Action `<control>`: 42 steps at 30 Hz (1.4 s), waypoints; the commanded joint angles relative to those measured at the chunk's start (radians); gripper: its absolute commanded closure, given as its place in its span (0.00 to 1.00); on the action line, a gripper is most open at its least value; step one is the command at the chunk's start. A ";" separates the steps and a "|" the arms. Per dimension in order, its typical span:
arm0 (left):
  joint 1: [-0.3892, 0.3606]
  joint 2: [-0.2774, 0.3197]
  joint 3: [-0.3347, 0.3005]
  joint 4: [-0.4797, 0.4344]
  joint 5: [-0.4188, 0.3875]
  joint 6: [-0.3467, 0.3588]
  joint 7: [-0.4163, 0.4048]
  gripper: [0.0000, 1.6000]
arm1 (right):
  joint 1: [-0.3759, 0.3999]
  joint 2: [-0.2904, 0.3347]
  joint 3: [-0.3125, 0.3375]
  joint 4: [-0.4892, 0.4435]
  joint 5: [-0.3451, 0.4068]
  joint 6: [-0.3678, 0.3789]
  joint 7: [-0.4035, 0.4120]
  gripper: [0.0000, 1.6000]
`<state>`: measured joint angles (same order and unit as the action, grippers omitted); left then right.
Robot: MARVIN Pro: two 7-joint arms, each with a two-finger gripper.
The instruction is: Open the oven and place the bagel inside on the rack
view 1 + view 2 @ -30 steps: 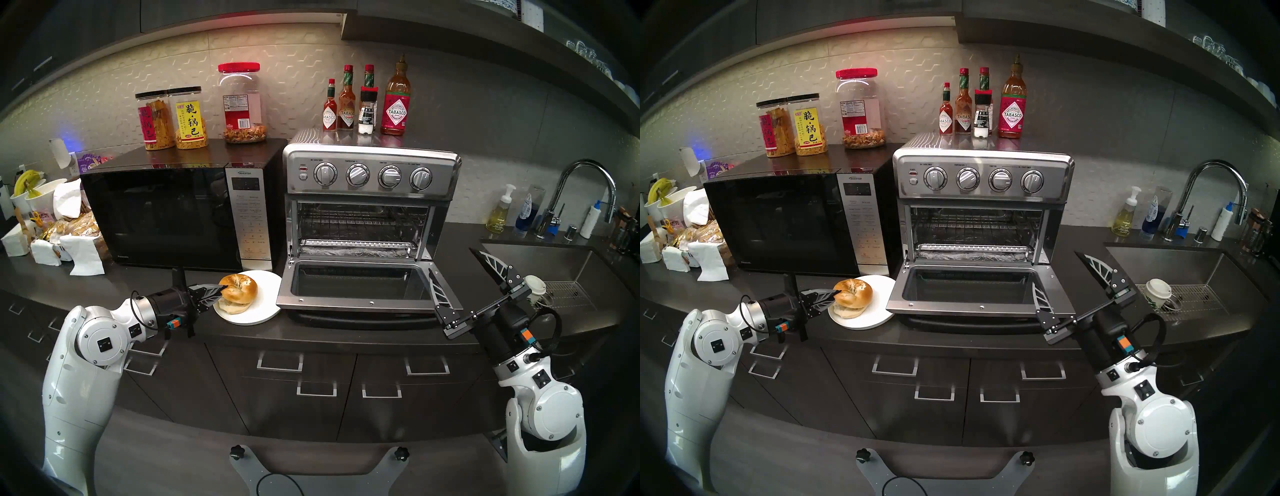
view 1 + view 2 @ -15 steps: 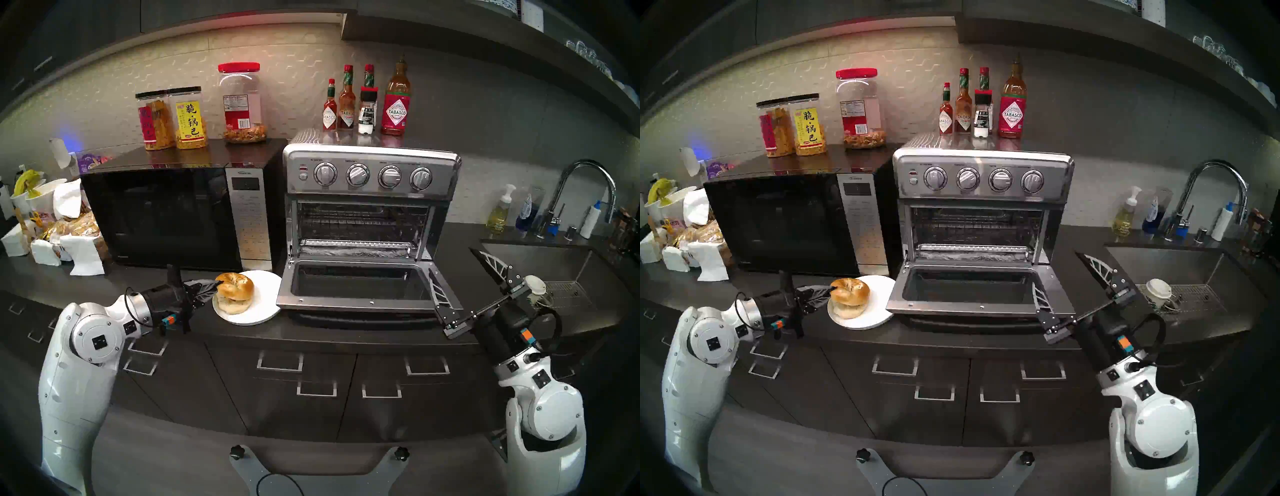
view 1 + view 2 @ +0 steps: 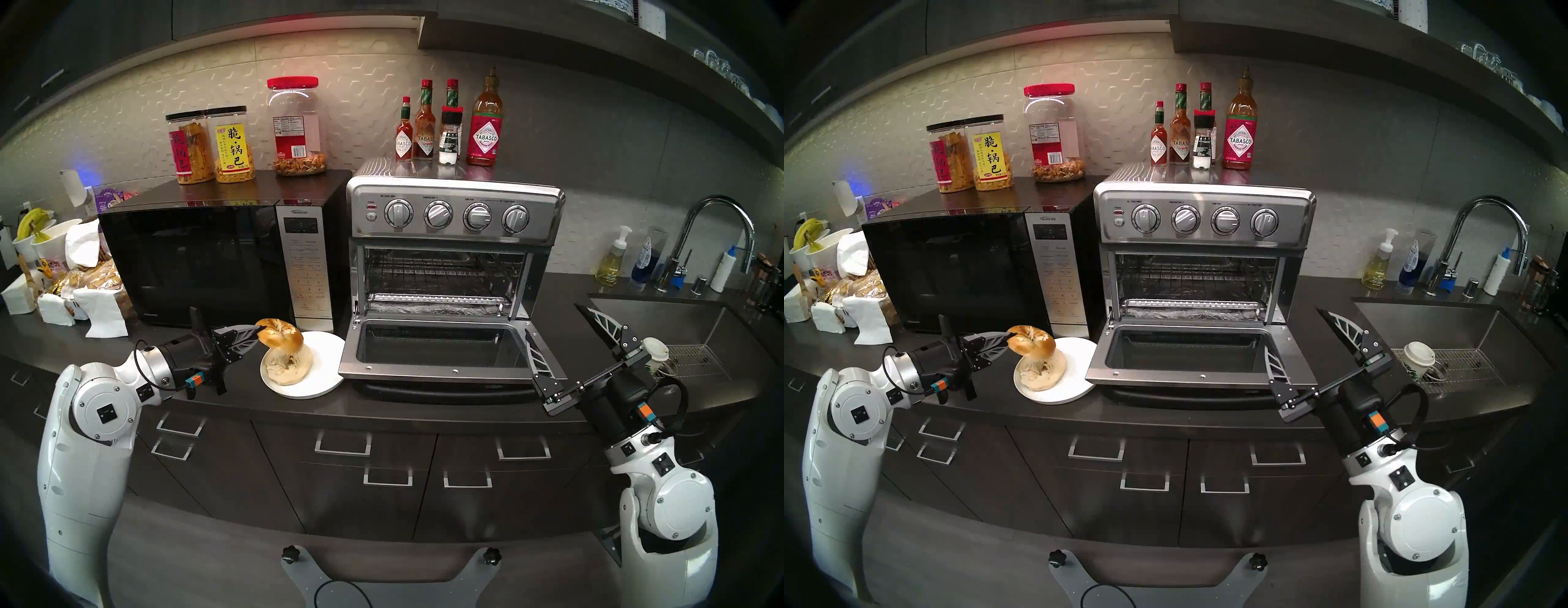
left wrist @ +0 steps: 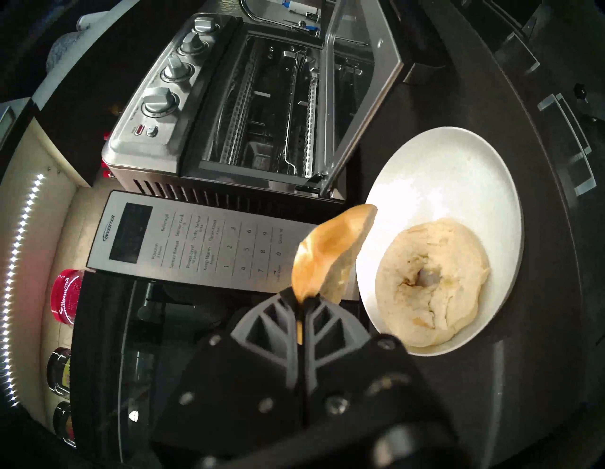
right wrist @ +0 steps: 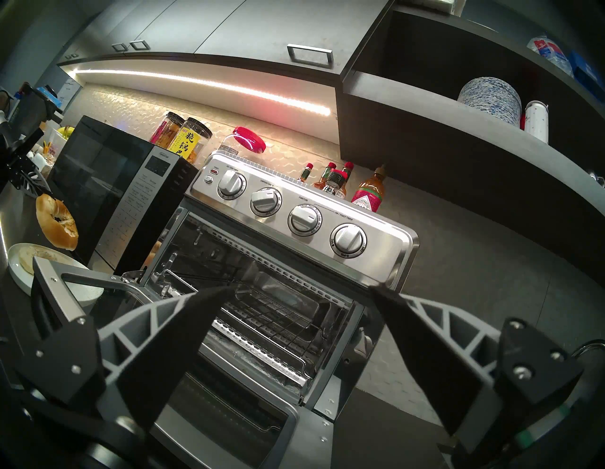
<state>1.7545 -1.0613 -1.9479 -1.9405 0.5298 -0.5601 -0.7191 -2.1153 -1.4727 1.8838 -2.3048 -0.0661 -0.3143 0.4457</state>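
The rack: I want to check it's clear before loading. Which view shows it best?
Right wrist: the rack fills the open oven, wires distinct, nothing on it. Head views show it small and far; left wrist sees it edge-on.

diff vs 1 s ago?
Left gripper, shut on the top bagel half throughout, rose and tilted that half up off the bottom half, which stayed on the plate, cut face now exposed. Right gripper unmoved, open; oven door still down.
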 commanded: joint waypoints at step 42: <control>-0.010 0.173 -0.112 -0.155 -0.313 0.200 -0.418 1.00 | 0.005 0.002 -0.001 -0.021 0.005 -0.006 0.002 0.00</control>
<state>1.8263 -0.9529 -2.0836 -2.1183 0.2551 -0.4079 -1.1071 -2.1153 -1.4727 1.8838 -2.3048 -0.0661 -0.3144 0.4457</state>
